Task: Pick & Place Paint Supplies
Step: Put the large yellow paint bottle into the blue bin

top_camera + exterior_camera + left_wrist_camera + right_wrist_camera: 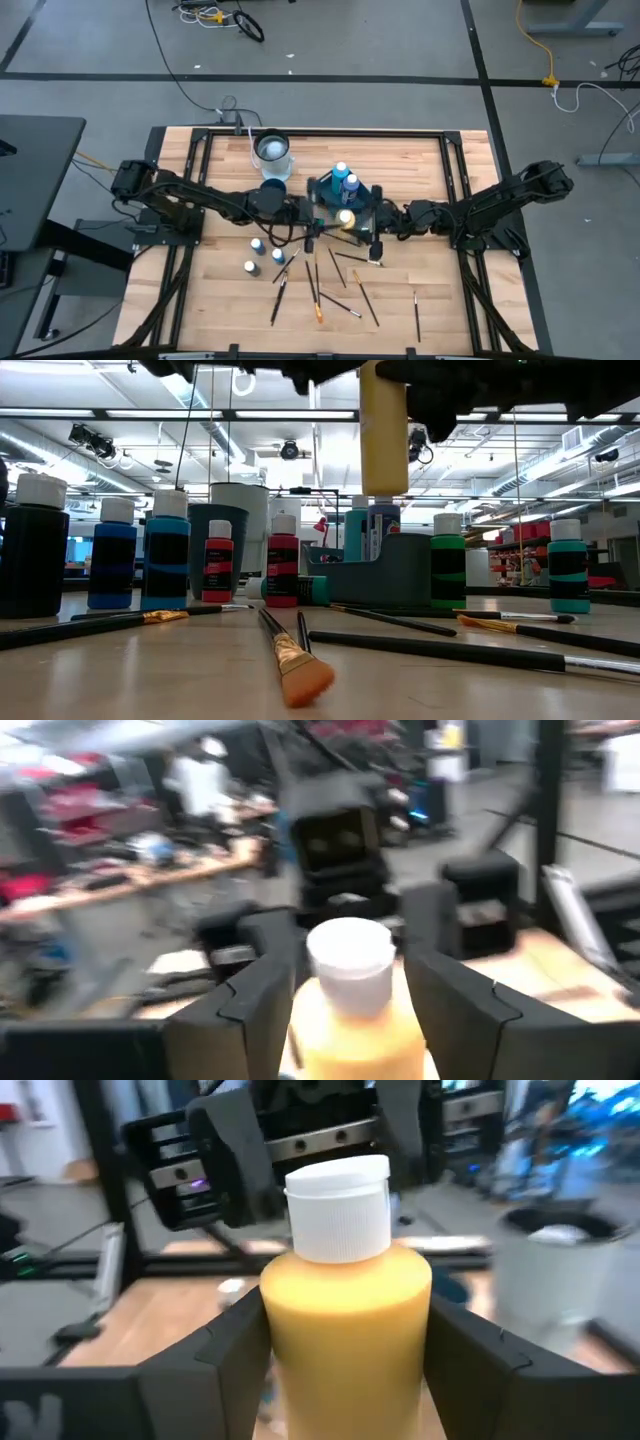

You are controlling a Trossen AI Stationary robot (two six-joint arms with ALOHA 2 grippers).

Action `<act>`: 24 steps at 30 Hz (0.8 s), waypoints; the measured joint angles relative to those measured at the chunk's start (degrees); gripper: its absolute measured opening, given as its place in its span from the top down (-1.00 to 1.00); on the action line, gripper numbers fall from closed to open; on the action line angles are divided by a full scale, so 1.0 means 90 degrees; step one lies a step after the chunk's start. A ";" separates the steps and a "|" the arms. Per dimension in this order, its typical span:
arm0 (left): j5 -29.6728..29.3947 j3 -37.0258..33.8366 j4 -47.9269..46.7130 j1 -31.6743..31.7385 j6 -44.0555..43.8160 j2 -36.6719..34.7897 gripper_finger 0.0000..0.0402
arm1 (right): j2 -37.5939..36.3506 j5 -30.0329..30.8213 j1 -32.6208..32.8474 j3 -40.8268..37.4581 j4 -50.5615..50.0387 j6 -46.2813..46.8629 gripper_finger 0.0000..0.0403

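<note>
right gripper: clamped on the sides of the yellow bottle, holding it in the air
left gripper: fingers stand beside the same bottle, apparently let go
bottle: above the table's middle, by the grey tray
step: likely a handover between arms
next: left withdraws; right lowers it into the tray

no readable text — bottle labels too small to make out, no signs legible
</note>
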 joint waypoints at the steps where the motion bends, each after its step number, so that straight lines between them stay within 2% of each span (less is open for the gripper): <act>1: -0.0228 0.0000 -0.0006 0.0000 0.0000 -0.0139 -0.02 | -0.0111 0.0136 0.0000 0.0000 -0.0080 -0.0097 -0.11; 3: -0.0659 0.0000 -0.0028 0.0000 -0.0156 -0.0446 -0.03 | -0.0285 0.0542 0.0000 0.0000 -0.0260 -0.0197 -0.11; 6: -0.1132 0.0000 -0.0074 0.0000 -0.0487 -0.0971 -0.02 | -0.0507 0.1547 0.0003 0.0000 -0.0735 -0.0256 -0.11; 10: -0.1239 0.0000 -0.0518 0.0000 -0.0268 -0.1553 0.02 | -0.0621 0.2663 -0.0011 0.0000 -0.1616 0.0140 -0.11; 16: -0.1367 0.0000 -0.1302 -0.0002 -0.0107 -0.2071 0.08 | -0.0495 0.2679 -0.0059 -0.0008 -0.2364 0.0909 -0.12; 24: -0.1714 -0.0002 -0.1564 0.0000 0.0088 -0.2100 0.09 | -0.0315 0.2771 -0.0294 -0.0639 -0.1474 0.0992 -0.11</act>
